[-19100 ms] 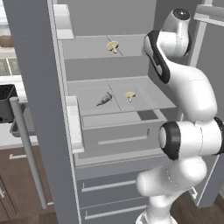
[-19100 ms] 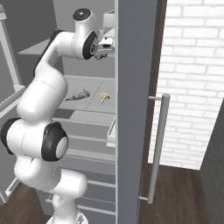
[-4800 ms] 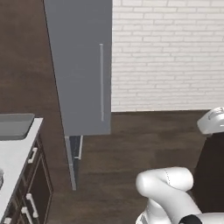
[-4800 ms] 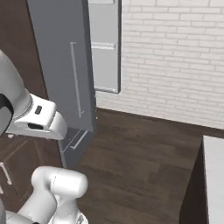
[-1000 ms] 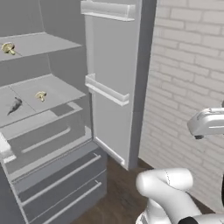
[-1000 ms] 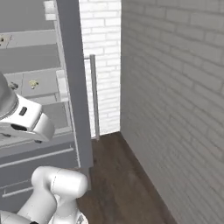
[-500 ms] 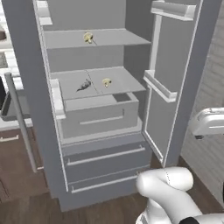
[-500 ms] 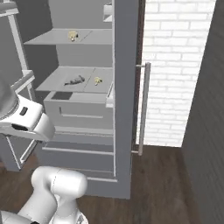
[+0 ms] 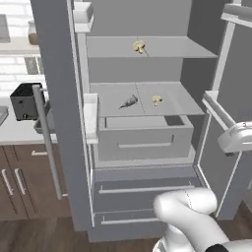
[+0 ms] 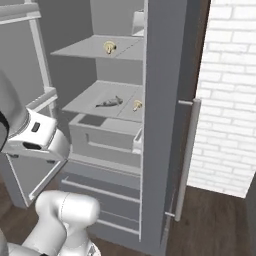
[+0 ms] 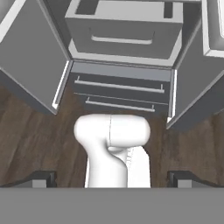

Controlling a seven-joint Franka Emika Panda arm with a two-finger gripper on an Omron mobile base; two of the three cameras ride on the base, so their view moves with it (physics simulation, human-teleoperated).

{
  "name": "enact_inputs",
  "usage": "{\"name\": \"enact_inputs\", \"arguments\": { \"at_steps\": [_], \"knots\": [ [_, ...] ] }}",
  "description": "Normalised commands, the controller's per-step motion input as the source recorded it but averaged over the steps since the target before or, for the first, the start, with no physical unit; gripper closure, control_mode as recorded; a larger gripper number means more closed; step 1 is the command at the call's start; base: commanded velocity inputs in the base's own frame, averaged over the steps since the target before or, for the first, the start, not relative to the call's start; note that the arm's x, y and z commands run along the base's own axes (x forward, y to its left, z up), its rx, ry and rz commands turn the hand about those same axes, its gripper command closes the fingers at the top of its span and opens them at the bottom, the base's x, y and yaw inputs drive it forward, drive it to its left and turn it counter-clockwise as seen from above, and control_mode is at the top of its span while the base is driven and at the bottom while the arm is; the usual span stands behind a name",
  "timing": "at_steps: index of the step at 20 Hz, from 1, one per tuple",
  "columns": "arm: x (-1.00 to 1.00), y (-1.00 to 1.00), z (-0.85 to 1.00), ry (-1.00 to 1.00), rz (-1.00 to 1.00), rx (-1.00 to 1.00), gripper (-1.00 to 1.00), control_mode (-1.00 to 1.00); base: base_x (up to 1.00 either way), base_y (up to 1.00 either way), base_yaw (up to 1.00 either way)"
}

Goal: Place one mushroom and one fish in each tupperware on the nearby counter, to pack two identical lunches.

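Fingers [image 11: 43, 178] spread wide, holding nothing. Fish [image 9: 128, 102] and mushroom [image 9: 157, 100] sit well beyond them, probably; your reach could clip the shelf [image 9: 182, 101].

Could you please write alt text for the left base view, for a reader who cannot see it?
An open grey fridge faces the camera: one mushroom sits on the upper shelf, and a fish and a second mushroom lie on the shelf below. A black toaster stands on the counter at left.
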Motion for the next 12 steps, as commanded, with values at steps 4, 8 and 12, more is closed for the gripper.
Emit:
{"name": "enact_inputs", "arguments": {
  "at_steps": [4, 8, 12],
  "knots": [
    [0.0, 0.0, 0.0, 0.0, 0.0, 0.0, -1.0, 1.0, 0.63, 0.03, 0.0],
    [0.0, 0.0, 0.0, 0.0, 0.0, 0.0, -1.0, 1.0, 0.71, 0.13, 0.0],
    [0.0, 0.0, 0.0, 0.0, 0.0, 0.0, -1.0, 1.0, 0.64, 0.15, 0.0]
  ]
}}
